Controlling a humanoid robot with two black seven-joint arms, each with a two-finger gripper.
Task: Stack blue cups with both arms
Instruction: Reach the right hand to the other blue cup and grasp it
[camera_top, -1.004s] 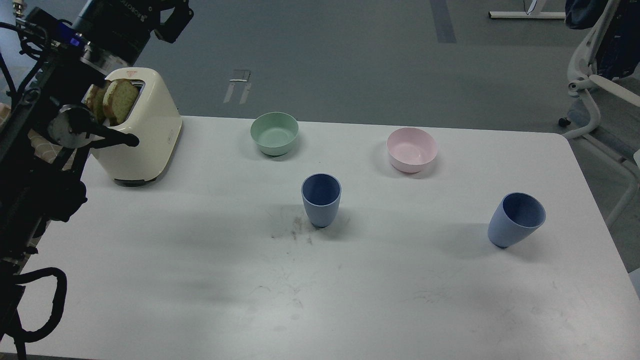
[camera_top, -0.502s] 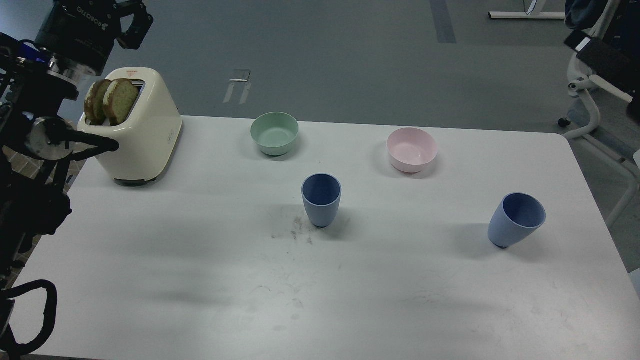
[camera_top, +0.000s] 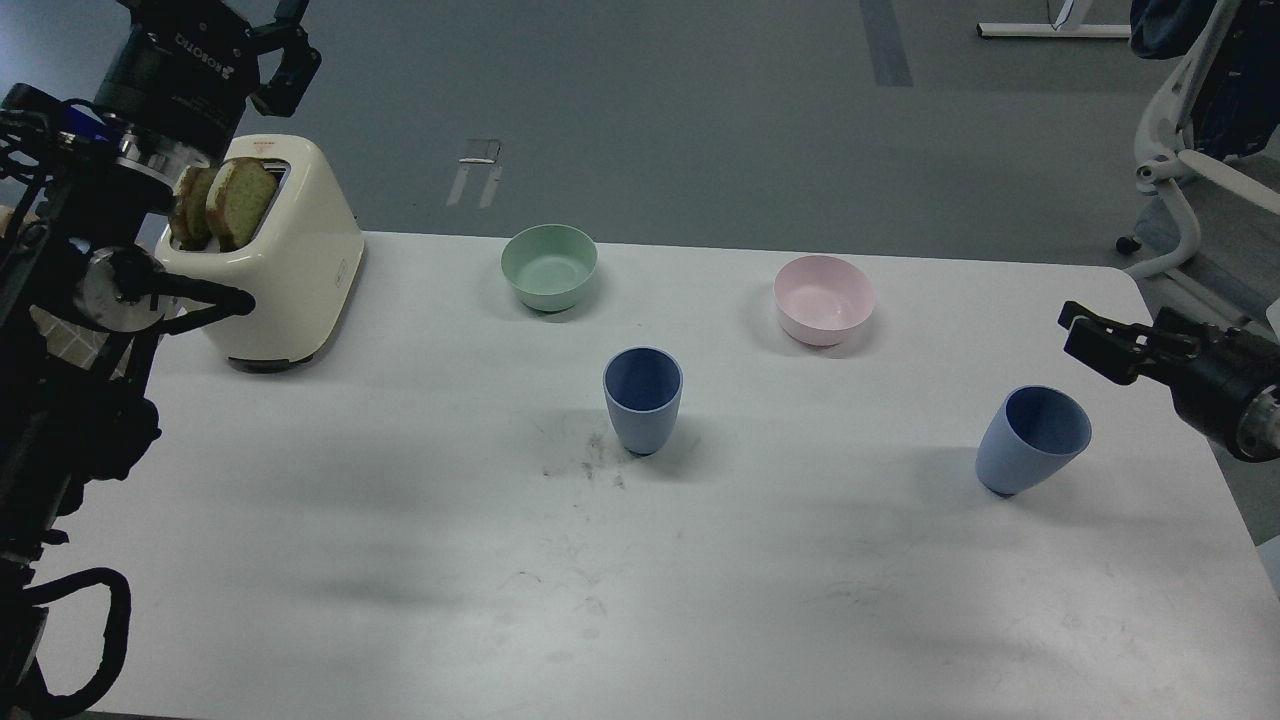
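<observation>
Two dusty-blue cups stand upright and apart on the white table (camera_top: 400, 560). One blue cup (camera_top: 642, 402) is at the middle, the other blue cup (camera_top: 1030, 442) is near the right edge. Both look empty. My left gripper (camera_top: 293, 45) is raised at the top left, above and behind the toaster, far from both cups. Its fingers are spread and hold nothing. My right gripper (camera_top: 1082, 336) comes in from the right edge, just up and right of the right cup, not touching it. It is dark, and I cannot tell how far apart its fingers are.
A cream toaster (camera_top: 290, 270) with two bread slices (camera_top: 225, 200) stands at the back left, under my left arm. A mint-green bowl (camera_top: 549, 265) and a pink bowl (camera_top: 823, 298) sit behind the cups. An office chair (camera_top: 1200, 170) stands off the table's right.
My right arm has come into view from the right, with its gripper near the right cup. My left arm has shifted slightly at the top left. The cups have not moved.
</observation>
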